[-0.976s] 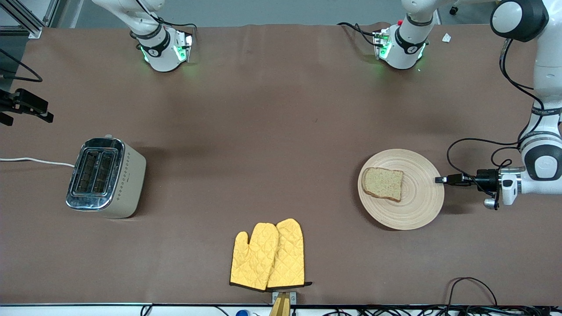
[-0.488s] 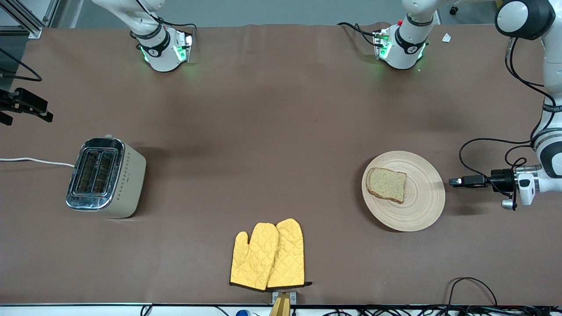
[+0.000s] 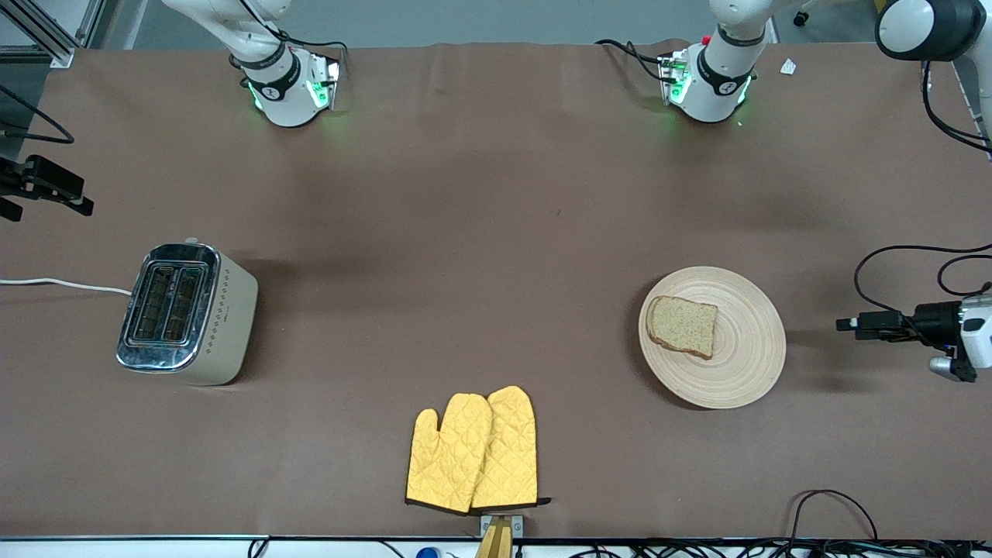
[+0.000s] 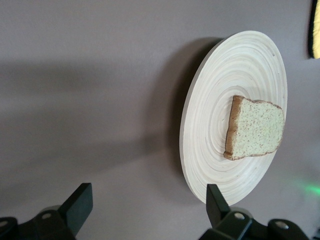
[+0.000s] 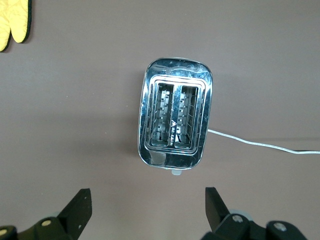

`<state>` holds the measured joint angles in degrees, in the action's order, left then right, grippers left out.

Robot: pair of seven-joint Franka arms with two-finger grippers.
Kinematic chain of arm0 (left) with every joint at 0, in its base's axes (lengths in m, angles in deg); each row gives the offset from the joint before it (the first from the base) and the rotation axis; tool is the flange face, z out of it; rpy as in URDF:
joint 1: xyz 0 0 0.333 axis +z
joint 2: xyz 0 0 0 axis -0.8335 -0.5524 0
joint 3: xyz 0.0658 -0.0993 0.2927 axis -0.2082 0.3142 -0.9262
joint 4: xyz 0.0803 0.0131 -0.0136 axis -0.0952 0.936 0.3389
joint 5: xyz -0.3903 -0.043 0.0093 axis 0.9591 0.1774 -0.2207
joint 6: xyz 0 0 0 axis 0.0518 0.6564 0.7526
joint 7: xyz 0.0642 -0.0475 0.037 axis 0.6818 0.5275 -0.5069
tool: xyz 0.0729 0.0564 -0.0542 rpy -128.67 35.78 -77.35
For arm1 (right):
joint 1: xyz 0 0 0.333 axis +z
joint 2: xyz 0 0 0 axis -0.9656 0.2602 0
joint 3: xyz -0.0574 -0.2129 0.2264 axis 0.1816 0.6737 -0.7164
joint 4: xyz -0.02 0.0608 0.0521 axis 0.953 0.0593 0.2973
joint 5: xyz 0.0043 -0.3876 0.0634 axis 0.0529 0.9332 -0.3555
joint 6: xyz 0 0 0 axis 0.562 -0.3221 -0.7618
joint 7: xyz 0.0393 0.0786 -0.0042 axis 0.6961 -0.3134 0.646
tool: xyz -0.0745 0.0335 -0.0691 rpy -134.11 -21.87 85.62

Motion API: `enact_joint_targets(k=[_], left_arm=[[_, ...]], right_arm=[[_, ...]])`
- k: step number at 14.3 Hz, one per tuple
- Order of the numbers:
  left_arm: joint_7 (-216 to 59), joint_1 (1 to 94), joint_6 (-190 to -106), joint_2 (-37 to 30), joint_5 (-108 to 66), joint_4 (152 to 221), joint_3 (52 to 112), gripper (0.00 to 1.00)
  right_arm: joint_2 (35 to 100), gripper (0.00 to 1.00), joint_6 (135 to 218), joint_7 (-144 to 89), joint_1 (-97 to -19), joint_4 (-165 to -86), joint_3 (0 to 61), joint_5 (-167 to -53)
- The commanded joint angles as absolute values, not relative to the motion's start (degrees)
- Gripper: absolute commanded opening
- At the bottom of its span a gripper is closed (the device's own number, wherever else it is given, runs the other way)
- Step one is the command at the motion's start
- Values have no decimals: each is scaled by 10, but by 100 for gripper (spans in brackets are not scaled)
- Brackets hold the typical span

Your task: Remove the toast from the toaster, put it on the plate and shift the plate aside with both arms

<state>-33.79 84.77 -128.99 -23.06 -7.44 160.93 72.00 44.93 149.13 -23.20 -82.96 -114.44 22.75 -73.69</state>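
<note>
The left gripper hung low over the brown surface at the left arm's end, its two fingers spread wide apart with nothing between them. Just off its fingertips, apart from them, lay the one plate, round and pale with ring grain, flat on the surface. The single toast rested on the plate, on the part of it away from the left gripper, its darker crust rounded at one end. The right gripper was up at the right arm's end of the surface, its fingers likewise wide apart and empty in its wrist view. Directly beneath it stood one toaster, shiny metal on top with two slots and a cream body; a small triangular mark showed between the slots, but no writing could be read. A white cord ran from the toaster toward the surface's edge. Between the two grippers, nearer to the front camera than both toaster and plate, lay two yellow quilted oven mitts, side by side and overlapping.
</note>
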Motion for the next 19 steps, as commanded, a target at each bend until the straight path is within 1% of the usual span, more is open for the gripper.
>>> enact_joint_targets(k=[1, 5, 10, 15, 19], left_arm=[[-365, 810, -1281, -188, -127, 1596, 718, 100], [-418, 768, -1278, -112, -187, 1597, 719, 100], [-514, 708, -1245, -44, -224, 1598, 719, 100], [-638, 607, -1182, 34, -280, 1598, 719, 100], [-721, 570, -1117, 89, -300, 1603, 720, 100]], right_arm=[[438, 100, 1488, -238, -840, -1152, 217, -727], [438, 100, 1487, -238, -840, -1152, 217, -727], [438, 100, 1488, -238, -841, -1152, 218, -727], [439, 100, 1488, -238, -843, -1151, 218, -728], [439, 100, 1487, -238, -843, -1151, 218, -728]])
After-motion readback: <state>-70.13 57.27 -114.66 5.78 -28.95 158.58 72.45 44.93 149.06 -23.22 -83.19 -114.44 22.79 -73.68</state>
